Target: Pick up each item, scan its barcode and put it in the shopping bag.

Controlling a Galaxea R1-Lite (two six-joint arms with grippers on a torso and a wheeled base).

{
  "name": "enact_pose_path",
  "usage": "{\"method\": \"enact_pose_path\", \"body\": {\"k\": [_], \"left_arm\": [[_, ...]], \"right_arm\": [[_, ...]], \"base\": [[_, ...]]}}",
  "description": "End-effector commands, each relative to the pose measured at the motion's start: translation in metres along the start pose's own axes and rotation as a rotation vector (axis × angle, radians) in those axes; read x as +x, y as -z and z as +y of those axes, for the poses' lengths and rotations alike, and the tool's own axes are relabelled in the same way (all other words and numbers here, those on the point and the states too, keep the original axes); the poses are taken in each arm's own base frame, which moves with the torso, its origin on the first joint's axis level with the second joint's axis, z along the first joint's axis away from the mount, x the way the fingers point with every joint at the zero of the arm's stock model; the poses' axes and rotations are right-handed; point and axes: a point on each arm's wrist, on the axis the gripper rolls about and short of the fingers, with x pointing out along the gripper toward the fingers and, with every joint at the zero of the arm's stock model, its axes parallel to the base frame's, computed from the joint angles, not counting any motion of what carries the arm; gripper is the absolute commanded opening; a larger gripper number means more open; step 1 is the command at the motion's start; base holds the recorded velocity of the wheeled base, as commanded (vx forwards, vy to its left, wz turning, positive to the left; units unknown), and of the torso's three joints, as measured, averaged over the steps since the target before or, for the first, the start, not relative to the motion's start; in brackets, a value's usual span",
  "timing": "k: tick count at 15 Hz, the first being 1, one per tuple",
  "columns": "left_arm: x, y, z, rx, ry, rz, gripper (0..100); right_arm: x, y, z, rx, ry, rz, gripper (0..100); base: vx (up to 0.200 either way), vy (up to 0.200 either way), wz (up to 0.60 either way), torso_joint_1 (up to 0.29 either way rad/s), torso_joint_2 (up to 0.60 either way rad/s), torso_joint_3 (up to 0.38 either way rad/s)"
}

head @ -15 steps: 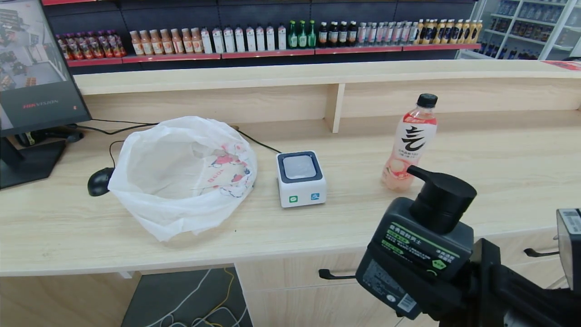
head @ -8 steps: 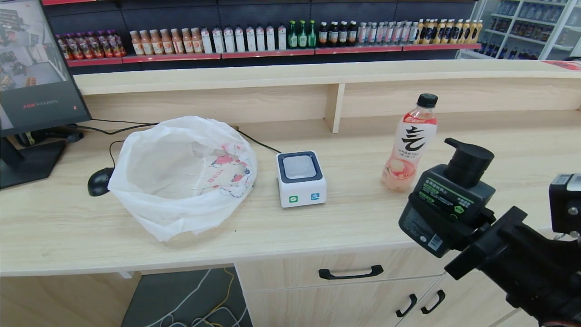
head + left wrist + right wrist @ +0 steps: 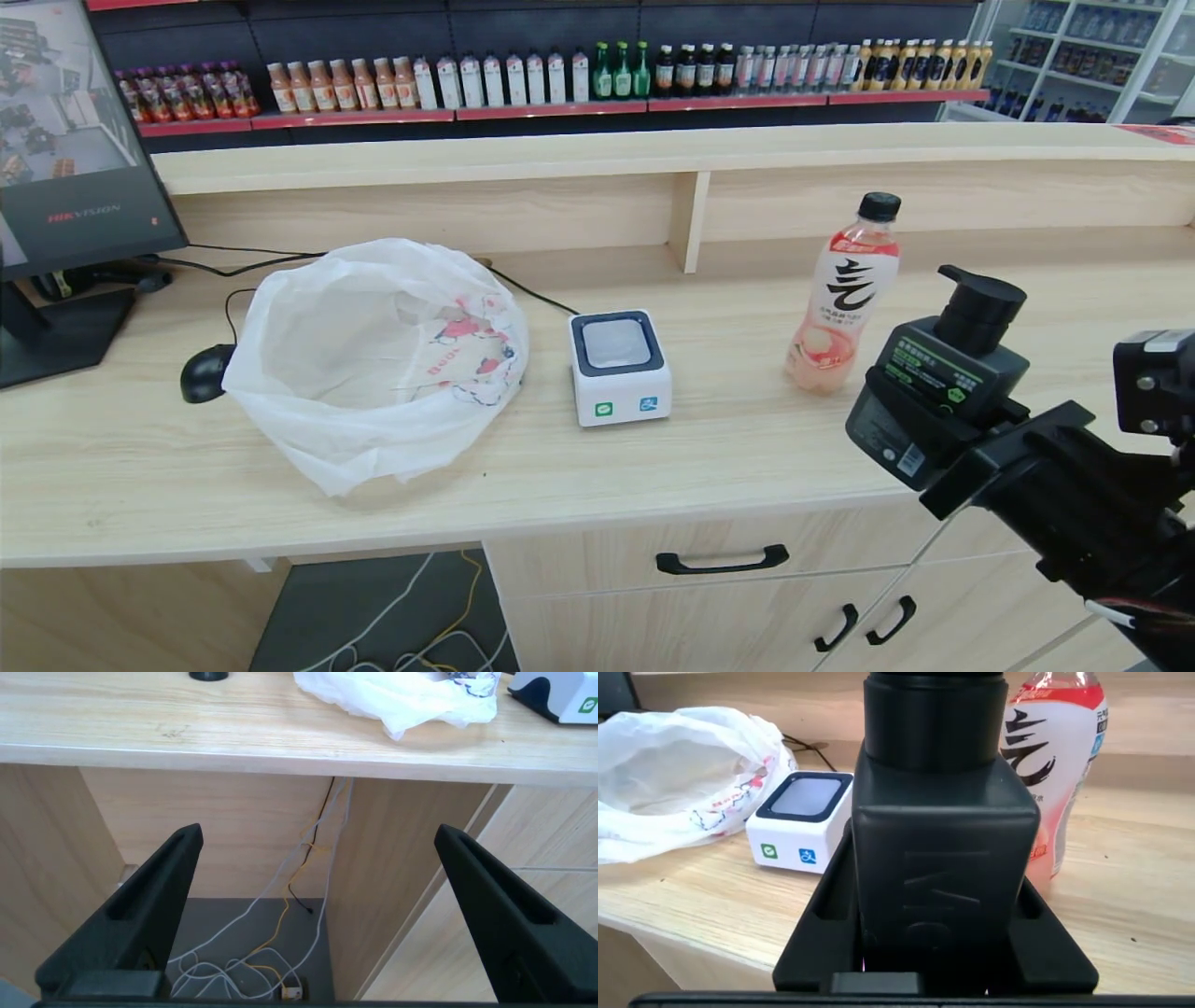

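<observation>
Right wrist cam: I had the black square plastic pump bottle [image 3: 938,840] clamped upright in the right gripper [image 3: 936,919]. Just behind it stood a pink clear plastic drink bottle [image 3: 1055,775]. A white cube scanner [image 3: 799,821] sat beside the crumpled white plastic shopping bag [image 3: 682,761] on the light wooden counter [image 3: 1120,915].

shopping bag [image 3: 373,359] left of scanner [image 3: 619,367], drink bottle [image 3: 840,299] right, pump bottle [image 3: 934,392] rightmost

Bare worktop [image 3: 728,439] lies between the scanner [image 3: 619,367] and the drink [image 3: 845,294], open to the front edge. The bag [image 3: 373,359] blocks the left-centre, near the scanner; a mouse [image 3: 205,371] lies just beside it toward the left edge. The right gripper [image 3: 962,434] with its pump bottle [image 3: 934,387] occupies the front edge toward the right corner, just beside the drink. An upright [image 3: 689,222] stands at the back edge.
</observation>
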Motion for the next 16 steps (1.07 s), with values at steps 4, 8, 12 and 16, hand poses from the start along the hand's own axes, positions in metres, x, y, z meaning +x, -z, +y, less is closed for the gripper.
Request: {"method": "enact_pose_path", "body": {"k": [4,8,12,16], "left_arm": [[0.0,0.0,0.0,-0.003,-0.001,0.0,100],[0.0,0.0,0.0,0.0,-0.001,0.0,100],[0.0,0.0,0.0,0.0,-0.001,0.0,100],[0.0,0.0,0.0,-0.002,-0.001,0.0,100]], "right_arm": [[0.0,0.0,0.0,0.039,0.0,-0.002,0],[-0.002,-0.006,-0.001,0.043,0.0,-0.027,0],[0.002,-0.009,-0.001,0.039,0.003,-0.045,0],[0.011,-0.012,-0.005,0.034,0.026,-0.068,0]], "base": [[0.0,0.0,0.0,0.0,0.0,0.0],[0.0,0.0,0.0,0.0,0.0,0.0],[-0.15,0.0,0.0,0.005,0.01,0.003],[-0.05,0.0,0.0,0.007,0.0,-0.001]]}}
